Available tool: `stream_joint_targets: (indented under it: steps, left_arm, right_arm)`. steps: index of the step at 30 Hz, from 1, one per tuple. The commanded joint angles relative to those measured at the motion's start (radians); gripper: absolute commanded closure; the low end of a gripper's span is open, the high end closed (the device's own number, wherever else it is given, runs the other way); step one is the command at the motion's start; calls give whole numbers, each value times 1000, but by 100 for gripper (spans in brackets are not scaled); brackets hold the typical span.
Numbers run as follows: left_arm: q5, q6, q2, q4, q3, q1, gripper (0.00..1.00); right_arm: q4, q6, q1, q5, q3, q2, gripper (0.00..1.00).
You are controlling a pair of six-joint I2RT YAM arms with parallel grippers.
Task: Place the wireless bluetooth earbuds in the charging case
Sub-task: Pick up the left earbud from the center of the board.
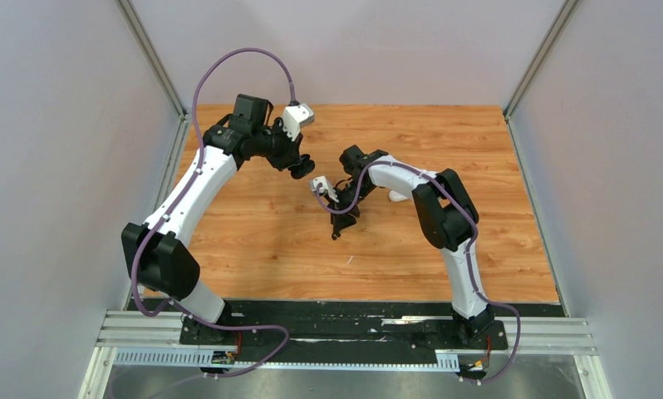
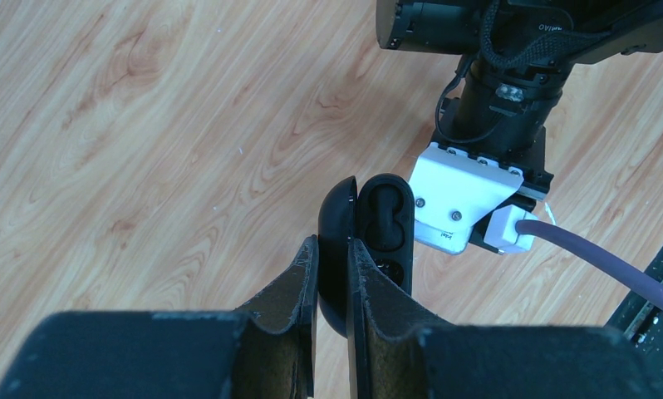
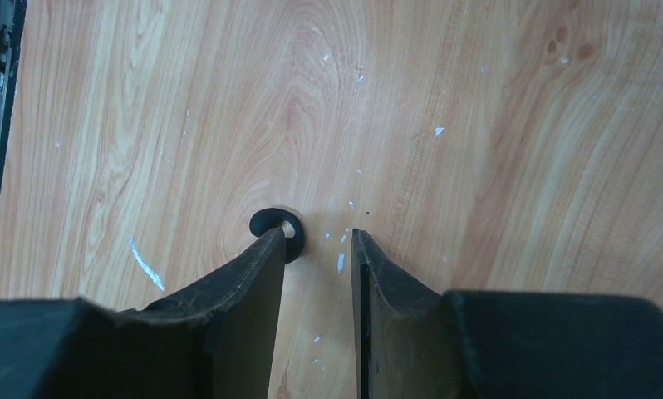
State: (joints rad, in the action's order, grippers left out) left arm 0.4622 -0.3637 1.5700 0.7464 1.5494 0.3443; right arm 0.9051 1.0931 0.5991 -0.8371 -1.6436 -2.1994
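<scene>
Charging case (image 2: 385, 218), black, open: its lid is clamped between the jaws of the left gripper (image 2: 332, 246), lower end hidden. Black earbud (image 3: 266, 218) — laid on the table (image 3: 478, 125), partly covered by one finger of the right gripper (image 3: 316, 235), jaws apart.

My arms reach over a wood-grain table (image 1: 262, 249). One small black earbud (image 3: 270, 222) lies on its boards. White flecks (image 3: 340, 263) are scattered near it.

The left tool (image 2: 331, 246) is raised with jaws nearly closed; the right tool (image 3: 316, 236) points down, jaws parted.
</scene>
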Motion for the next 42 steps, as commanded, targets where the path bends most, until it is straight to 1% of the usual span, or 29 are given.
stream_joint_targets:
  steps: [1, 11, 17, 19, 27, 36, 40, 42]
  left_arm:
    - [22, 15, -22, -31, 1, -4, 100]
    - [27, 21, -15, -36, 1, -5, 100]
    - [28, 20, -13, -37, 0, -5, 100]
    - [28, 21, -13, -36, -1, -5, 100]
    - [31, 22, -11, -37, -2, -5, 100]
    - [35, 27, -10, -37, -2, -5, 100]
    - [36, 23, -7, -35, 1, -5, 100]
    - [37, 15, -2, -33, 5, -5, 100]
  right_arm:
    - [17, 62, 8, -10, 15, 22, 66]
    - [30, 82, 18, -8, 48, 40, 66]
    - [60, 89, 19, -13, 28, 30, 75]
    - [72, 92, 19, -12, 22, 25, 77]
    - [86, 93, 19, -8, 34, 31, 76]
    - [85, 75, 19, -18, 21, 40, 89]
    - [89, 64, 16, -31, 14, 63, 99]
    - [89, 50, 10, -33, 14, 90, 100]
